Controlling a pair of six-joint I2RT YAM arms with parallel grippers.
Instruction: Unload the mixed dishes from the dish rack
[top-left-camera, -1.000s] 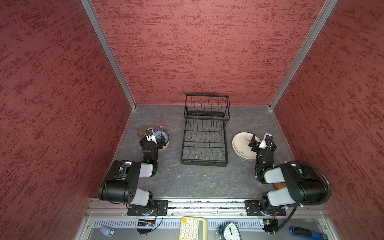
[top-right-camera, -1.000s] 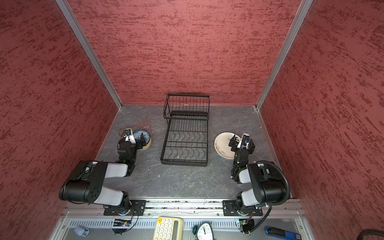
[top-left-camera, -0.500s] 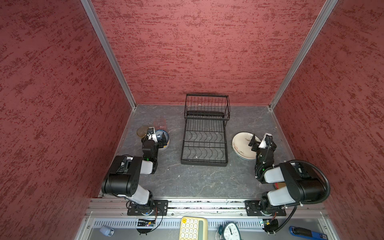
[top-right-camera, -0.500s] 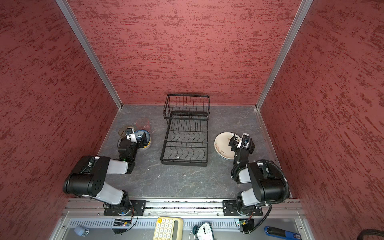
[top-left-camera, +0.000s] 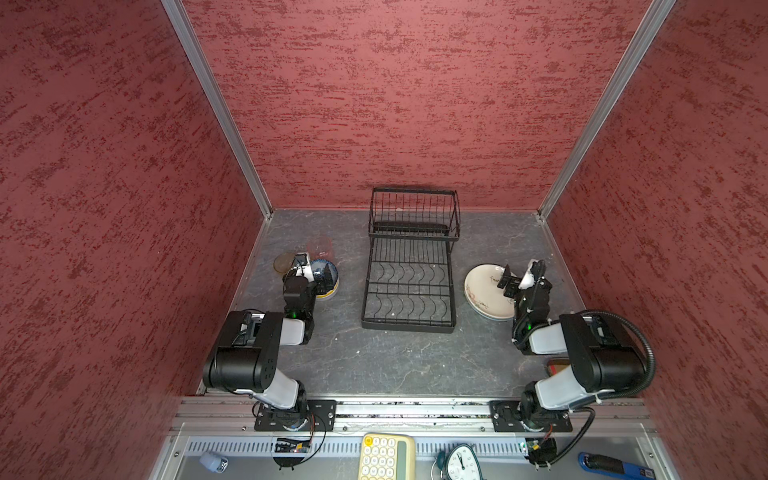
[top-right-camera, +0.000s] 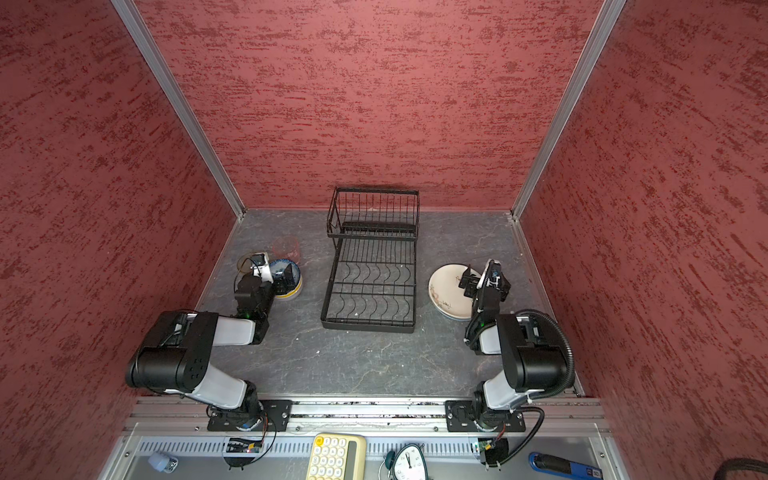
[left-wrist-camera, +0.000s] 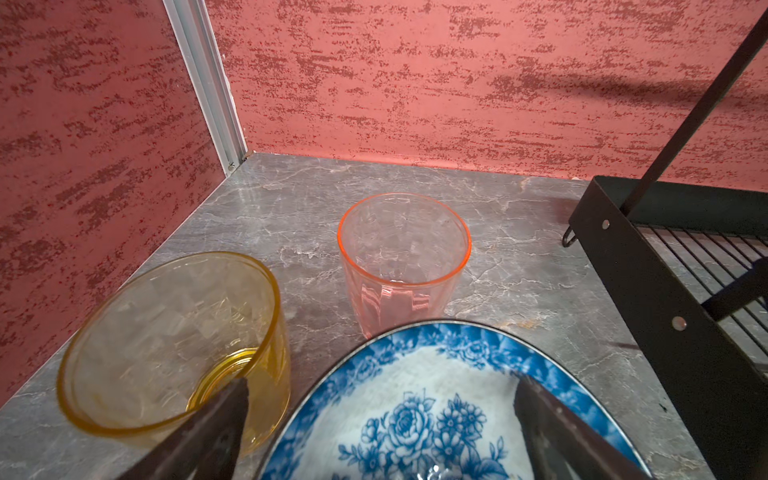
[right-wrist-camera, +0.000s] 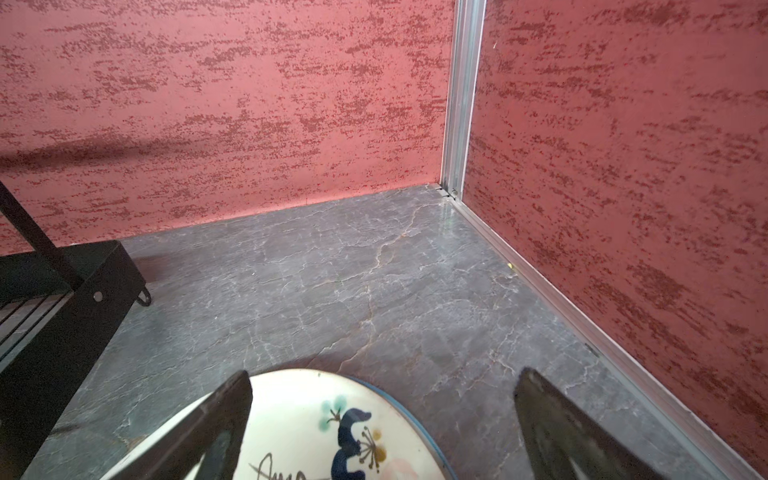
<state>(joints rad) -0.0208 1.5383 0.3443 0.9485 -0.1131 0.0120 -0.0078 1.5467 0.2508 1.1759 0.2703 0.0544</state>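
Top views: dish rack (top-left-camera: 408, 327) centred, long axis pointing from near side to back wall (top-left-camera: 415, 104), basket end far.
Left wrist: my left gripper (left-wrist-camera: 380, 386) spread wide, gripping nothing, above blue-white bowl (left-wrist-camera: 415, 395); amber tumbler (left-wrist-camera: 174, 340) and pink tumbler (left-wrist-camera: 403, 257) upright beside.
Right wrist: my right gripper (right-wrist-camera: 382, 378) spread wide, gripping nothing, over plate (right-wrist-camera: 316, 415).

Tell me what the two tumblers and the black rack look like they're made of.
Amber tumbler and pink tumbler: likely glass, glossy; the tabletop shows through their faceted walls. Could be clear plastic. Dish rack: probably metal wire and sheet, matte black coating, with rivets.
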